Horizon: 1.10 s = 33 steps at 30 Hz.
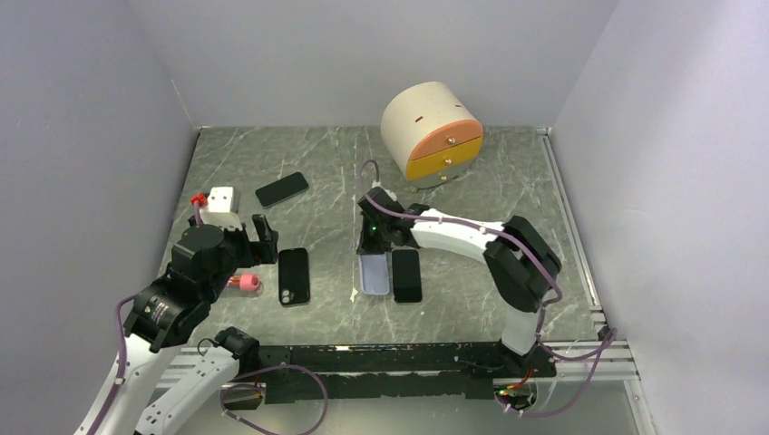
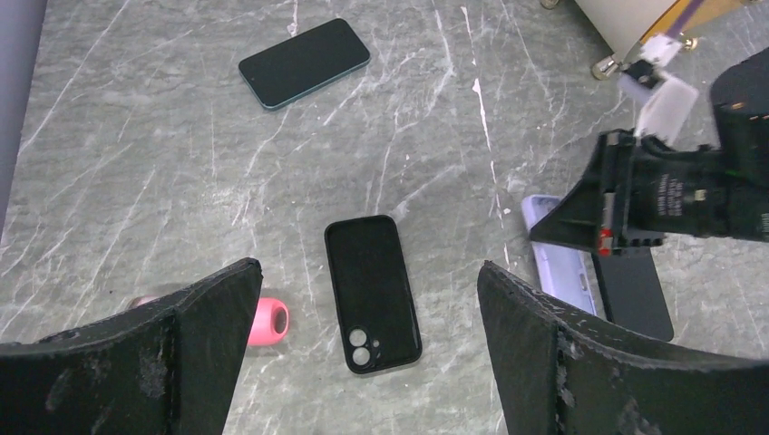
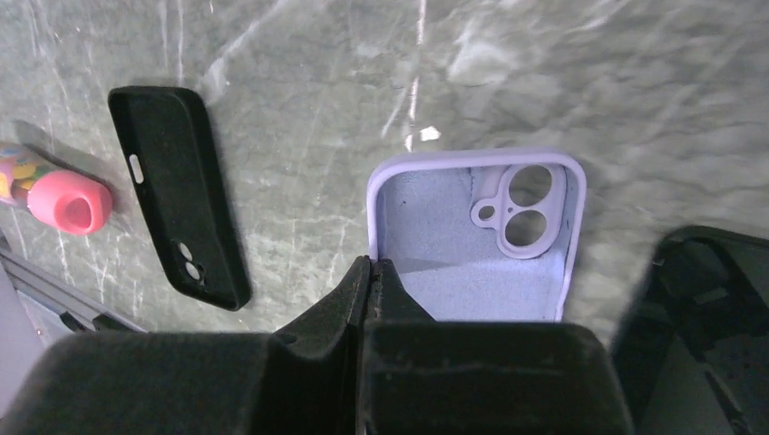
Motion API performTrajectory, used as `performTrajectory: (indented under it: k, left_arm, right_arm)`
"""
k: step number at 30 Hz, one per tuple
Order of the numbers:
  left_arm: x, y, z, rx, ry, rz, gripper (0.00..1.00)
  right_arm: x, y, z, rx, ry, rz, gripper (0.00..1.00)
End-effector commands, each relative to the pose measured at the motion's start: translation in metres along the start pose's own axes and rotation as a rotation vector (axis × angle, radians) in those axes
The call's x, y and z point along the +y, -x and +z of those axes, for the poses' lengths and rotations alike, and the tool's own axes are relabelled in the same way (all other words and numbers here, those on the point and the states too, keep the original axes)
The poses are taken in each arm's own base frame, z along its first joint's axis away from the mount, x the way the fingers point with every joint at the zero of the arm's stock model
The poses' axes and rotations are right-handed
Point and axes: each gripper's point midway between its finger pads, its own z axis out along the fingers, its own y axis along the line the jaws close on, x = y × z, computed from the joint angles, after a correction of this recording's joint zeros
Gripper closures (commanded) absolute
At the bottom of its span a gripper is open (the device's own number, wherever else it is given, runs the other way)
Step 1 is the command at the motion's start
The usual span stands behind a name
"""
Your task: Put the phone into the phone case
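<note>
A lilac phone case lies open side up at mid table, camera cut-outs showing. My right gripper is shut, its tips pinching the case's left wall; from above it stands at the case's far end. A dark phone lies screen up just right of that case. A black phone case lies left of centre. My left gripper hovers above it, jaws wide open and empty. A second phone lies farther back.
A pink-capped tube lies left of the black case. A white box with a red part at the left is the camera on my left arm. A round beige drawer unit with orange fronts stands at the back. Grey walls enclose the table.
</note>
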Motion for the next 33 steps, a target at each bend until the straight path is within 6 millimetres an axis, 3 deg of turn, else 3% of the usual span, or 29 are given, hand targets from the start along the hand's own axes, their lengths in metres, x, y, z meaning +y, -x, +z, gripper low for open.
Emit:
performTrajectory:
  k: [1,6,8,10,12,14,19,24,28,33]
  left_arm:
    - [0.002,0.010,-0.004,-0.029,0.015,-0.020,0.06]
    - [0.003,0.009,-0.004,-0.031,0.017,-0.020,0.06]
    - [0.003,0.010,-0.005,-0.031,0.018,-0.024,0.06]
    - [0.003,0.010,-0.005,-0.033,0.016,-0.024,0.06]
    - [0.002,0.010,-0.005,-0.035,0.011,-0.025,0.06]
    - [0.001,0.009,-0.005,-0.035,0.008,-0.024,0.06]
    - [0.001,0.010,-0.005,-0.034,0.005,-0.024,0.06]
    - [0.000,0.009,-0.005,-0.031,0.000,-0.022,0.06]
    - [0.000,0.009,-0.004,-0.031,0.001,-0.023,0.06]
    - [0.000,0.009,-0.004,-0.031,-0.001,-0.023,0.07]
  right_arm:
    - [0.039,0.007,0.009,-0.010,0.093,0.034,1.00]
    - [0.048,0.004,0.014,-0.002,0.093,-0.001,0.81]
    - [0.044,0.006,0.010,-0.012,0.066,-0.014,0.64]
    - [0.038,0.005,0.003,-0.020,0.054,-0.022,0.53]
    - [0.031,0.003,-0.005,-0.028,0.043,-0.025,0.45]
    - [0.023,0.000,-0.015,-0.041,0.032,-0.022,0.44]
    - [-0.003,-0.013,-0.029,-0.041,-0.015,-0.021,0.65]
    - [-0.024,-0.020,-0.038,-0.067,-0.054,-0.005,0.73]
    - [-0.039,-0.030,-0.034,-0.051,-0.092,0.003,0.96]
    - [-0.053,-0.043,-0.031,-0.033,-0.109,0.032,1.00]
